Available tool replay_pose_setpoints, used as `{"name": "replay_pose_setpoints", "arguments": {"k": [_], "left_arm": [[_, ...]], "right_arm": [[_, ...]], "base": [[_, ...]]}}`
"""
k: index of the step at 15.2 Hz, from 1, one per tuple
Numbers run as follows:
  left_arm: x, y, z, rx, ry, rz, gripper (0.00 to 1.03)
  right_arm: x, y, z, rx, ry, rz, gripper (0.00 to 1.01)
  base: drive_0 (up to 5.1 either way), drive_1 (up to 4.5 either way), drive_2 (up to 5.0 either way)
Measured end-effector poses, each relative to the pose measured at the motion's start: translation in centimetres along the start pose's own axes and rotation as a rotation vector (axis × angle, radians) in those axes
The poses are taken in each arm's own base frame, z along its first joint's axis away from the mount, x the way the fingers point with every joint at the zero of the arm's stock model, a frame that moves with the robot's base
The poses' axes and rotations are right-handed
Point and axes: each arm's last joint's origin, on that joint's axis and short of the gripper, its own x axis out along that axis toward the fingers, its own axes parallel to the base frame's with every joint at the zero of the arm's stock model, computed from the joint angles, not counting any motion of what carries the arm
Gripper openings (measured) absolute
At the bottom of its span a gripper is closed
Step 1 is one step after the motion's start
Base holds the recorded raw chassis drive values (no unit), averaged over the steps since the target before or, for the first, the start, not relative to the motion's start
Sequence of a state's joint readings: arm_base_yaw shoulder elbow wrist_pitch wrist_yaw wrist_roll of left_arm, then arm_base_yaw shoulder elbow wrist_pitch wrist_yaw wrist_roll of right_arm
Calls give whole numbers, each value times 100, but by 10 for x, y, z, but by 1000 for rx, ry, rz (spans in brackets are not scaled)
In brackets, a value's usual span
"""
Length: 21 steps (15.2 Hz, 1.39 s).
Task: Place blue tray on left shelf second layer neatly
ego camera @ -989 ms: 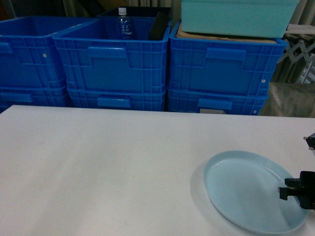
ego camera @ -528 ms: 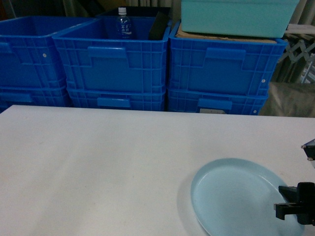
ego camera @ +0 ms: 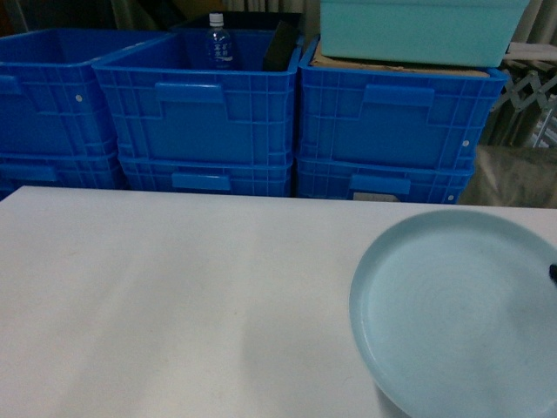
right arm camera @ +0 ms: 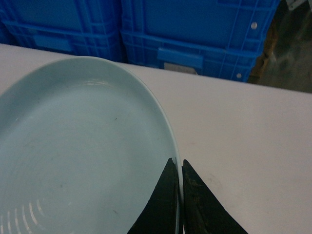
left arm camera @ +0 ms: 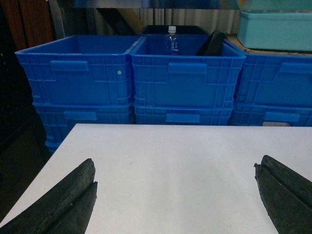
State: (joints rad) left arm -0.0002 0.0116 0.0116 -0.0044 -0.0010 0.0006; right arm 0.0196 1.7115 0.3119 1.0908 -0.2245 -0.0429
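Contact is seen in the right wrist view, where the right tool is closed on the rim of the pale light-blue round plastic tray, one dark finger on each side of the raised edge. In the head view the tray fills the lower right corner, its concentric rings faintly visible, and it appears raised above the white table; only a dark sliver of the right tool is shown at the right border. The left tool is held open above the table, its two black fingers set wide apart with nothing between them. Behind the table, deep dark-blue ribbed plastic crates are stacked in rows. A clear plastic bottle with a white cap is seen standing in the middle crate, and a teal rectangular tub is rested on cardboard over the right-hand crate.
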Motion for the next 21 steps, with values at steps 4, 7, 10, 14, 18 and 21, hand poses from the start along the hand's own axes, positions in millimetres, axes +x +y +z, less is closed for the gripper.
{"name": "replay_pose_setpoints", "arguments": {"k": [4,7,10,14,18,21], "left_arm": [[0,0,0,0,0,0,98],[0,0,0,0,0,0,98],[0,0,0,0,0,-1,98],[0,0,0,0,0,0,98],[0,0,0,0,0,0,98],[0,0,0,0,0,0,98]], "right_arm": [[-41,7,63,-47,-202,26,2],[-76,9,106,-66,-364,-8,2],[-107,12,122,-72,-437,-15,2],[-141,22,113,-62,-442,19,2],[-153,17,93,-45,-401,-23,2],[-156,22,83,-55,-401,1,2]], "base": [[0,0,0],[0,0,0],[0,0,0],[0,0,0],[0,0,0],[0,0,0]]}}
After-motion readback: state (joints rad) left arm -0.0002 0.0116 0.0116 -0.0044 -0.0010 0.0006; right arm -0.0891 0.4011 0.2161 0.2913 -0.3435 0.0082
